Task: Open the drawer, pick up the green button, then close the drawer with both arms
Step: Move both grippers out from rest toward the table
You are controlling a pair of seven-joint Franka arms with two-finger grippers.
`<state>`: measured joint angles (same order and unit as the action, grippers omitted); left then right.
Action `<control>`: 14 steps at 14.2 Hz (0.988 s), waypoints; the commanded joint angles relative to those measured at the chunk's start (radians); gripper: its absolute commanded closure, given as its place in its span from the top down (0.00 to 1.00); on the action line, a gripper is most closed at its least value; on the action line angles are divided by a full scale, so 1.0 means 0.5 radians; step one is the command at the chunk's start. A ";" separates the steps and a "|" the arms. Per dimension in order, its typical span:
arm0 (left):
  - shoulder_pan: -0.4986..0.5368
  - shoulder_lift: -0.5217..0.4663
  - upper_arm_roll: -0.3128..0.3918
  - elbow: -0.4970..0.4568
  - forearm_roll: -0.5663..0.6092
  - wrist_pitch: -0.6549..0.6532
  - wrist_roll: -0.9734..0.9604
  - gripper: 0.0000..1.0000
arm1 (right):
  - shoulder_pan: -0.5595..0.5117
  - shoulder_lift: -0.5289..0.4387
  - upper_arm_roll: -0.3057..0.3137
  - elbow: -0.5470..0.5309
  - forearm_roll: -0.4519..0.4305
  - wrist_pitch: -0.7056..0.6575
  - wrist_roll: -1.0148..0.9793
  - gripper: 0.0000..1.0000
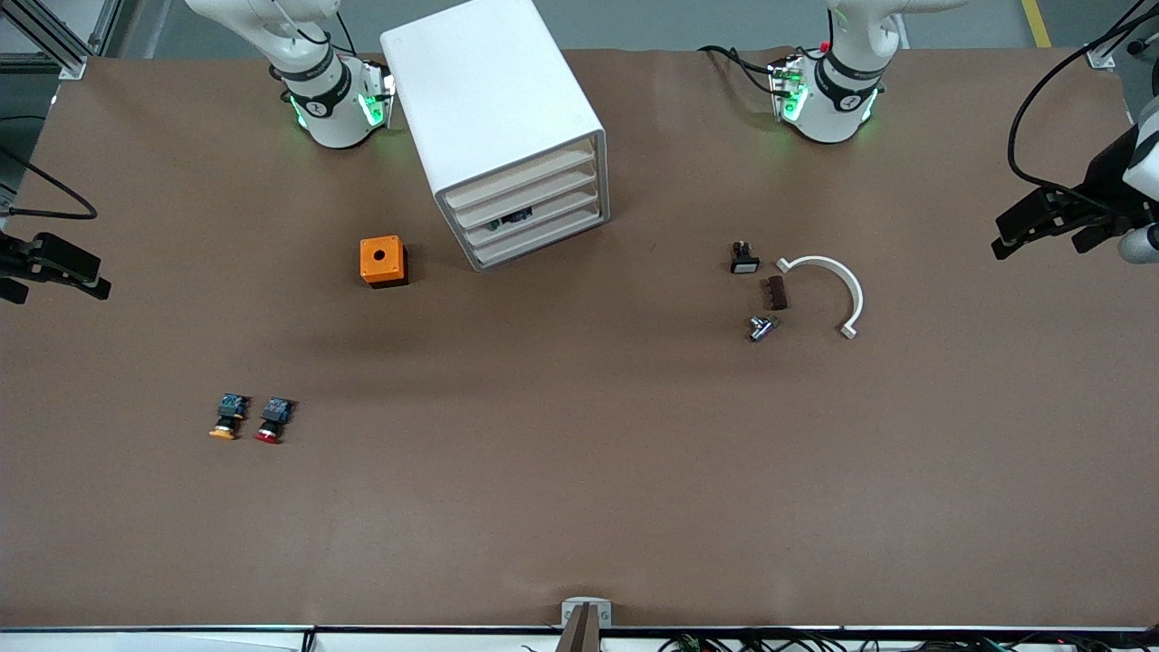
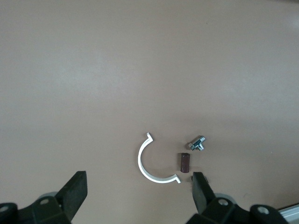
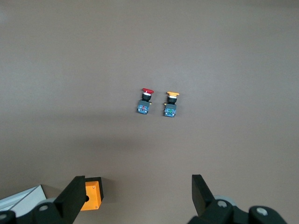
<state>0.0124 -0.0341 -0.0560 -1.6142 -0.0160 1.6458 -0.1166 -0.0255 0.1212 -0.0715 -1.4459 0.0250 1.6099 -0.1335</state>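
The white cabinet (image 1: pixel 493 118) stands between the two arm bases, and all three cream-fronted drawers are shut. The lower drawer (image 1: pixel 534 223) shows a small dark and bluish part in the gap above its front. The green cap of the button is hidden. My left gripper (image 1: pixel 1010 235) is open and empty, high over the left arm's end of the table; in the left wrist view (image 2: pixel 139 179) it is above a white clip. My right gripper (image 1: pixel 54 276) is open and empty, high over the right arm's end of the table; it also shows in the right wrist view (image 3: pixel 138 179).
An orange box (image 1: pixel 383 261) sits beside the cabinet. An orange-capped button (image 1: pixel 226 418) and a red-capped button (image 1: pixel 272 421) lie nearer the front camera. A white curved clip (image 1: pixel 838 281), a brown block (image 1: pixel 775 292), a metal fitting (image 1: pixel 761 328) and a small black switch (image 1: pixel 743 258) lie toward the left arm's end.
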 commanded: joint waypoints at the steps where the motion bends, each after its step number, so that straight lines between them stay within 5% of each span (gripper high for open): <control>1: -0.010 0.025 -0.001 0.059 0.017 -0.043 0.012 0.99 | 0.008 -0.049 0.005 -0.041 -0.035 0.008 0.031 1.00; 14: 0.018 0.218 0.020 0.062 -0.002 -0.012 -0.012 0.99 | 0.005 -0.034 0.005 -0.026 -0.022 -0.008 0.016 1.00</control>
<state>0.0280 0.0264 -0.0424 -1.6108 -0.0160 1.6460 -0.1185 -0.0255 0.1212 -0.0722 -1.4459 0.0250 1.6098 -0.1329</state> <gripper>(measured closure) 0.004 0.000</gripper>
